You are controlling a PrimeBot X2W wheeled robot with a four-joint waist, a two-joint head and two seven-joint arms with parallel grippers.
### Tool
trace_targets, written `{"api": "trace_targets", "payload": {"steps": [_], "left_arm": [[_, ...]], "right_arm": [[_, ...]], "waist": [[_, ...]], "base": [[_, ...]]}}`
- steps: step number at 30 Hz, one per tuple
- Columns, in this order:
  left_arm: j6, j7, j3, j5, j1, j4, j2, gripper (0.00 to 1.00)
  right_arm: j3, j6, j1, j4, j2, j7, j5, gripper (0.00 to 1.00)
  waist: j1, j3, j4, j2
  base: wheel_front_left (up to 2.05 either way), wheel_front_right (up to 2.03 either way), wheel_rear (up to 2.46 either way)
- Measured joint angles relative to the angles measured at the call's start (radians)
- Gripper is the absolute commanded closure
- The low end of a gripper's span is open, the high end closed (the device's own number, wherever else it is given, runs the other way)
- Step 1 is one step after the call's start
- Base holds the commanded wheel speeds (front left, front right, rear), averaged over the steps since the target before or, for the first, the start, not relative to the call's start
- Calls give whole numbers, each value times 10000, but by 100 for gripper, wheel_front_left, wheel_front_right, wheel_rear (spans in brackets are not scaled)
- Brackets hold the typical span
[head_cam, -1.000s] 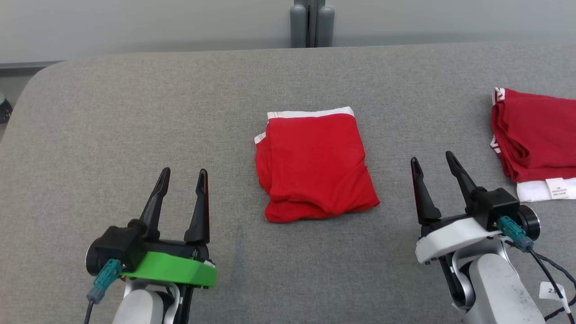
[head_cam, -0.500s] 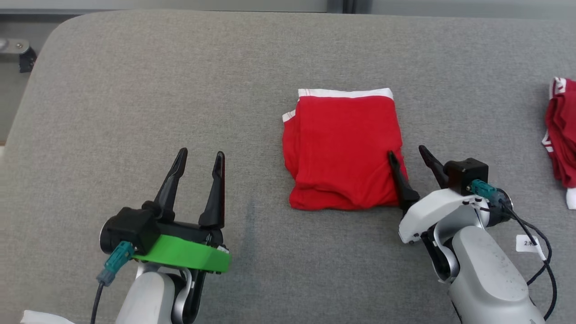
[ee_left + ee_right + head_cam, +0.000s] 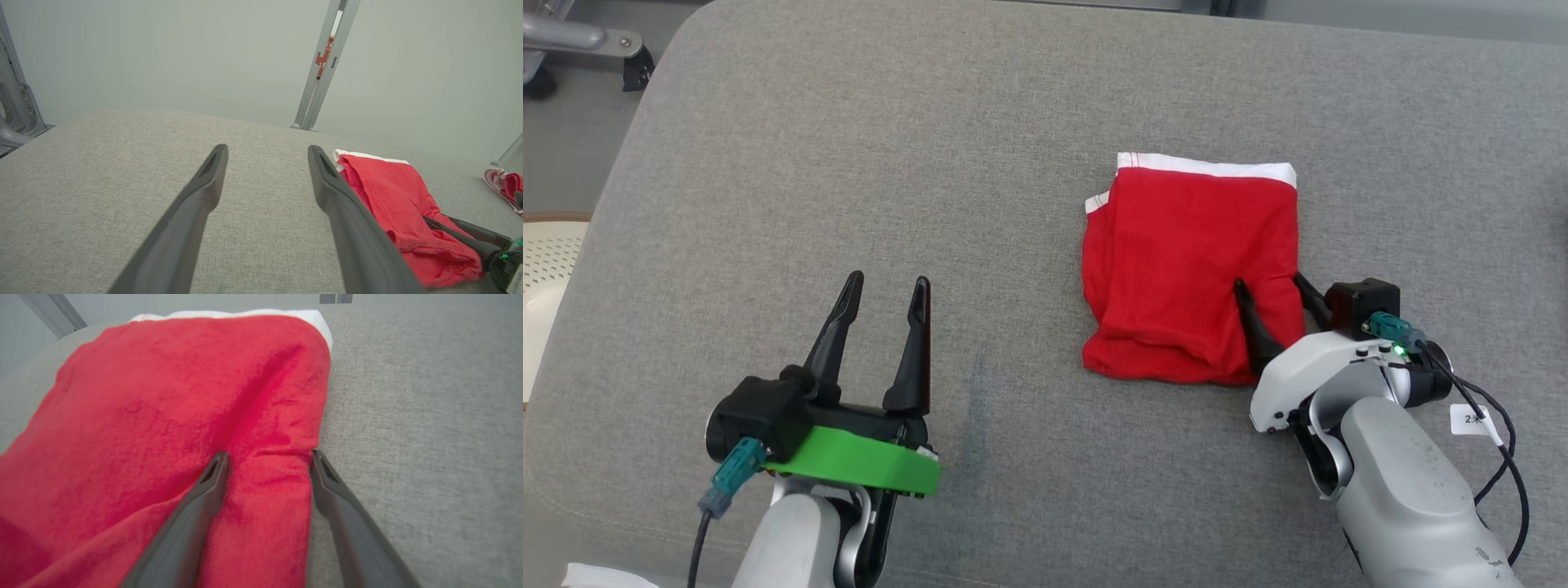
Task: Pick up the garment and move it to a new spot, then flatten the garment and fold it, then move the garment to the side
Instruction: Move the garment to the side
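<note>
Right pincer [image 3: 1269, 282], spread, straddles the garment [image 3: 1176, 253] at its right edge (one finger on cloth); left pincer [image 3: 889, 279], also spread, hangs well apart.

garment [image 3: 1188, 265]: red, white waistband | folded, lying flat | on grey surface, right of centre

The right gripper [image 3: 1268, 281] has come forward — its spread jaws now straddle the right edge of the garment [image 3: 1184, 261].
</note>
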Motion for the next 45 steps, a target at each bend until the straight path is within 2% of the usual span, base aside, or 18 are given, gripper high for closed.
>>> {"api": "trace_targets", "payload": {"steps": [1, 2, 3, 4, 14, 22, 28, 36, 41, 45], "left_arm": [[0, -2, -12, -2, -1, 4, 0, 0], [0, -2, -38, -12, 0, 23, 0, 0], [0, -2, -94, -13, 0, 52, 0, 0], [0, -2, -165, -12, 4, 69, 0, 0], [-2, -2, -286, 282, 193, 150, -4, 0], [-6, -2, -313, 384, 221, -86, -2, 0], [-12, -2, -514, 577, -191, -209, -6, 0], [-12, -2, -932, 894, -1122, -284, -6, 0], [-12, -2, -1193, 966, -1763, -326, 127, 0], [-12, -2, -1388, 965, -2109, -370, 341, 0]], "right_arm": [[50, 0, -55, 115, -19, -2, -40, 0], [86, 0, -97, 259, -40, 0, -96, 53], [184, 0, -103, 362, -73, -6, -173, 94], [290, 0, -106, 435, -102, -23, -265, 100], [991, 10, -314, 602, -552, -750, -1864, 100], [2067, 10, -871, -130, -1542, -715, -2765, 100], [3432, 10, -1755, -1060, -3037, -236, -2491, 100], [4746, 8, -2837, -2305, -5135, 585, -1381, 100], [4803, 10, -3201, -2474, -6188, 809, -1024, 100], [4497, 10, -3310, -2228, -6627, 853, -834, 100]], "waist": [[0, -4, 0, 0], [0, -24, 1, 0], [0, -62, 5, 0], [0, -93, 8, 0], [0, -300, -368, 0], [0, -351, -1183, 0], [0, -185, -2044, 0], [0, 453, -3191, 0], [0, 1191, -3652, 0], [0, 1792, -3902, 1]], "base": [[0, 0, 0], [0, 0, 0], [0, 0, 0], [0, 0, 0], [0, 0, 0], [0, 0, 0], [0, 0, 0], [0, 0, 0], [0, 0, 0], [0, 0, 0]]}}
